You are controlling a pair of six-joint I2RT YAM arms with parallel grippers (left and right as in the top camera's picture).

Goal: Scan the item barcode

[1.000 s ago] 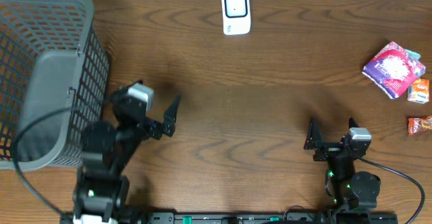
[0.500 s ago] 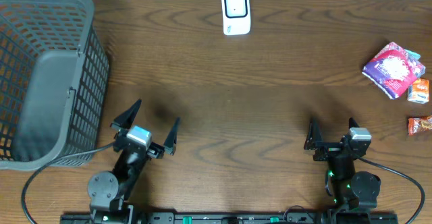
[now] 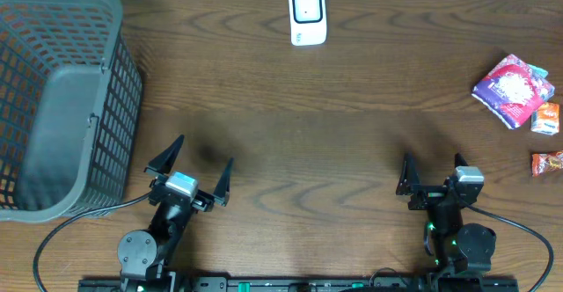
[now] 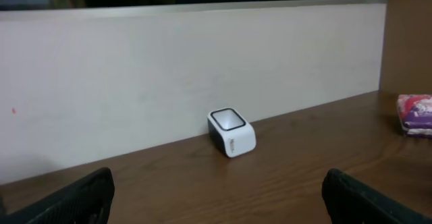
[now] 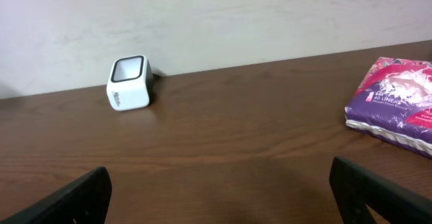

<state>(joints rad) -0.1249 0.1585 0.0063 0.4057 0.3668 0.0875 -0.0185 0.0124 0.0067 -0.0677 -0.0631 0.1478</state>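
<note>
Purple packet (image 3: 513, 90) on the table's right side, well apart from both empty grippers.
Nearest the front edge, the left gripper (image 3: 195, 164) and the right gripper (image 3: 431, 176) each stand with jaws spread wide, holding nothing, over the bare wooden table (image 3: 334, 134); a grey basket (image 3: 114, 54) sits at the left edge beside the left arm; further back on the right, small orange sachets (image 3: 546, 118) lie just in front of the packet, which lies flat; farthest, a white scanner (image 3: 307, 15) stands at the back edge.
</note>
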